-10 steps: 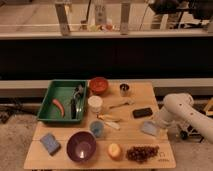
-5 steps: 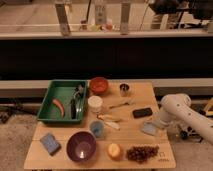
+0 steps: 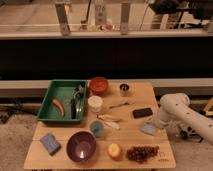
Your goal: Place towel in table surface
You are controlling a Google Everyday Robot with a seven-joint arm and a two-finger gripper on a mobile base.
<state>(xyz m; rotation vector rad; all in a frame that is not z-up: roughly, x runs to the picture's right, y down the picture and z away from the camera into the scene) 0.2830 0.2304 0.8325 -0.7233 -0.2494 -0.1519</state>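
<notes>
1. The towel [image 3: 148, 129] lies flat on the table surface [image 3: 132, 142], lower right of the frame.
2. The gripper [image 3: 156, 124] sits just beside the towel's upper right edge.
3. A grape bunch [image 3: 142, 153] lies below.

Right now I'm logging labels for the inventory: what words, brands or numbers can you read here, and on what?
None can be read.
A faint mark on the table near its corner: too blurred.
The towel, by the gripper, shows no print.
The tray and phone show no text.
</notes>
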